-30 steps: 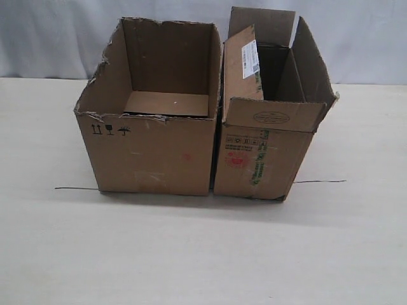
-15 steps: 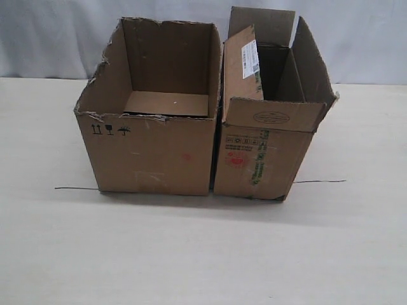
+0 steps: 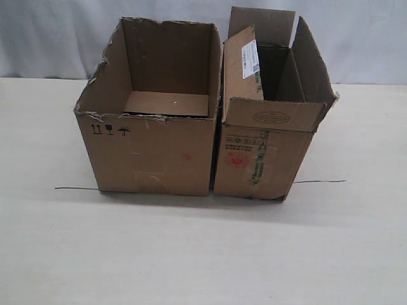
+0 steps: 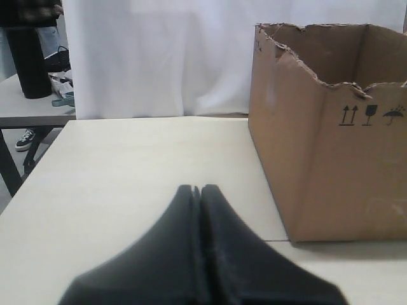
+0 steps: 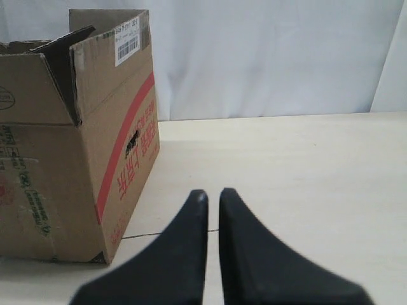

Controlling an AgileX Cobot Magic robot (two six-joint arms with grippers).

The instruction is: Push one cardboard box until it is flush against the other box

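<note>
The narrower carton [image 3: 261, 162] stands on the right with upright flaps and a white label [image 3: 250, 58] on one flap. The wider ragged-rimmed carton [image 3: 152, 152] stands right beside it on the left; only a thin dark seam separates their walls. Neither gripper shows in the exterior view. In the left wrist view my left gripper [image 4: 198, 188] is shut and empty, well short of the wider carton [image 4: 324, 171]. My right gripper [image 5: 213, 192] holds nothing, its fingers a narrow slit apart, off to the side of the narrower carton [image 5: 70, 159] and apart from it.
A thin black line [image 3: 76, 188] runs across the pale table and reappears past the cartons [image 3: 321, 182]. A white curtain [image 3: 63, 38] hangs behind. Beyond the table's edge in the left wrist view is another table [image 4: 32, 108] with dark items.
</note>
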